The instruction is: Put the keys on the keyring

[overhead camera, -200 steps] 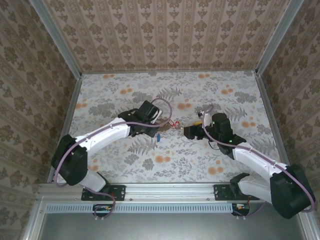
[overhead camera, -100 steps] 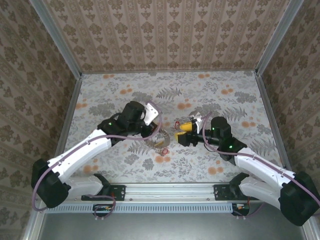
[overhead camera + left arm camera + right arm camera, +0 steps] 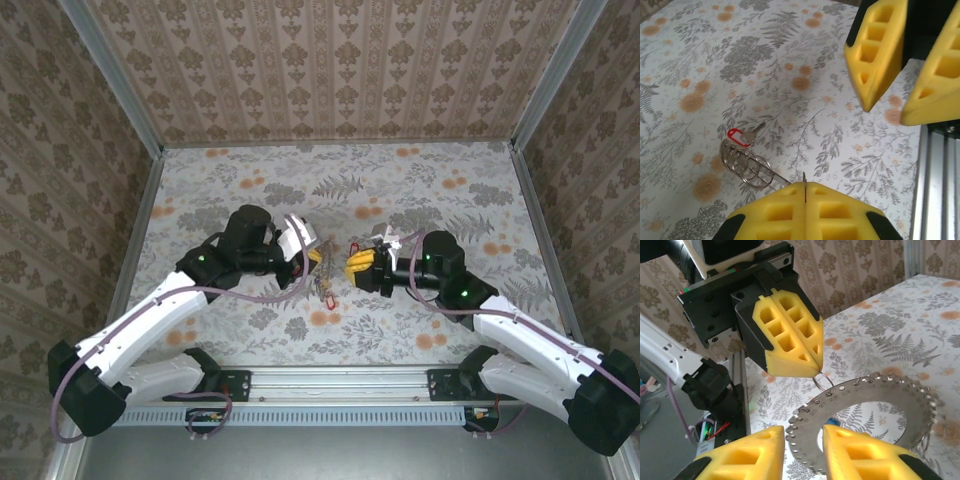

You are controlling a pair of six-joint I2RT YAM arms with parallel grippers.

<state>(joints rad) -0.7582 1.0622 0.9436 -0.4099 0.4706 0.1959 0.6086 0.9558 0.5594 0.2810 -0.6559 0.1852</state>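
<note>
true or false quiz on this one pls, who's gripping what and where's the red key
1. The left gripper is shut on the wire of the keyring. True.
2. The right gripper is clamped on the red-headed key. False: its jaws stand open with nothing between them, and that key sits at the keyring's far end.
3. The two grippers face each other over the middle of the table. True.
4. The table has a plain white surface. False: it is printed with grey ferns and orange flowers.
5. A notched silvery metal ring sits just beyond the right gripper's fingers. True.
</note>
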